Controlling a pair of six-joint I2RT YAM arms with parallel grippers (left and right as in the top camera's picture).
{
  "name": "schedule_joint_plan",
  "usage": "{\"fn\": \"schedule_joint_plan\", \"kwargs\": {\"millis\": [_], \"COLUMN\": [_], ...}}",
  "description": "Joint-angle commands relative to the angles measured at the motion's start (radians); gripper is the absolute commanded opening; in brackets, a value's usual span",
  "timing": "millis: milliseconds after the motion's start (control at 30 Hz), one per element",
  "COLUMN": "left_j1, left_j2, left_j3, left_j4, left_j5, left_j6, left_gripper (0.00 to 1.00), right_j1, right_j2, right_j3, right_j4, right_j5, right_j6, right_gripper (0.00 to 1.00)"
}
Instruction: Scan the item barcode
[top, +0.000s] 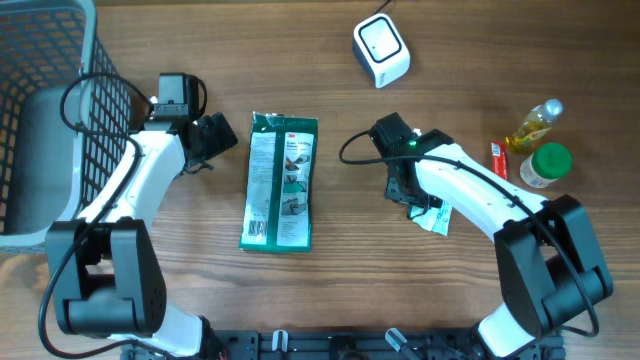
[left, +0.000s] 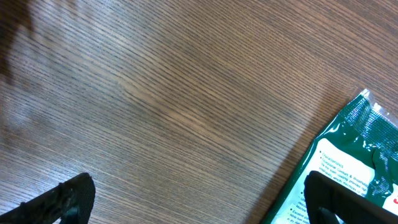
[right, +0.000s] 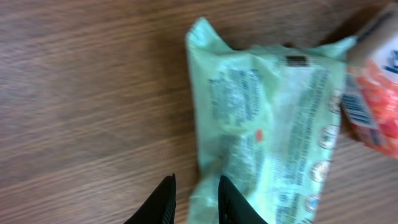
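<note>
- Left gripper (top: 222, 145): upper left of centre in the overhead view. I read its jaws as spread wide with nothing between them. In the left wrist view one finger (left: 65, 199) sits at the lower left edge and the other at the lower right, with bare wood across the gap.
- Dark green package (top: 280, 180): flat on the table (top: 330, 300) at frame centre, long side running top to bottom, just right of the left gripper and apart from it. A barcode shows near its lower left corner.
- Right gripper (right: 196, 190): right of centre in the overhead view, above a pale green packet (right: 267, 124). The jaws stand narrow, with a slim gap between the tips. The packet's left edge runs into that gap (I cannot tell whether either finger touches it).
- Scanner (top: 381, 48): a white block with a dark window at the top centre of the overhead view, well apart from both packages.
- Wire basket (top: 45, 120): fills the upper left corner.
- Right edge group: a yellow bottle (top: 535, 125), a green-lidded jar (top: 546, 165) and a small red item (top: 498, 160), close together.
</note>
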Motion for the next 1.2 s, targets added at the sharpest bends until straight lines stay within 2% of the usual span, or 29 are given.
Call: {"fn": "schedule_joint_plan", "kwargs": {"millis": [0, 200, 333, 667, 733, 933, 1167], "left_j1": [0.005, 0.005, 0.005, 0.005, 0.005, 0.005, 0.005], "left_j2": [-0.016, -0.016, -0.016, -0.016, -0.016, -0.016, -0.016], "left_j3": [-0.005, -0.005, -0.005, -0.005, -0.005, -0.005, -0.005], "left_j4": [0.003, 0.003, 0.003, 0.003, 0.003, 0.003, 0.003], "left_j5": [-0.02, -0.02, -0.02, -0.02, -0.02, -0.02, -0.02], "left_j6": [0.005, 0.005, 0.005, 0.005, 0.005, 0.005, 0.005], "left_gripper": [1.0, 1.0, 1.0, 1.0, 1.0, 1.0, 1.0], "right_j1": [0.0, 0.001, 0.01, 0.111, 0.14, 0.223, 0.336], "right_j2": [0.018, 0.018, 0.018, 0.018, 0.018, 0.018, 0.018], "right_j3": [-0.009, -0.009, -0.009, -0.009, -0.009, -0.009, -0.009], "right_j4": [0.036, 0.157, 0.207, 0.309, 0.349, 0.482, 0.589], "right_j5": [-0.113, -0.364, -0.448, -0.459, -0.46, -0.44, -0.243], "right_j6": [-0.009, -0.043, -0.048, -0.053, -0.053, -0.067, -0.064], "right_gripper": [0.23, 0.24, 0.24, 0.25, 0.31, 0.4, 0.48]}}
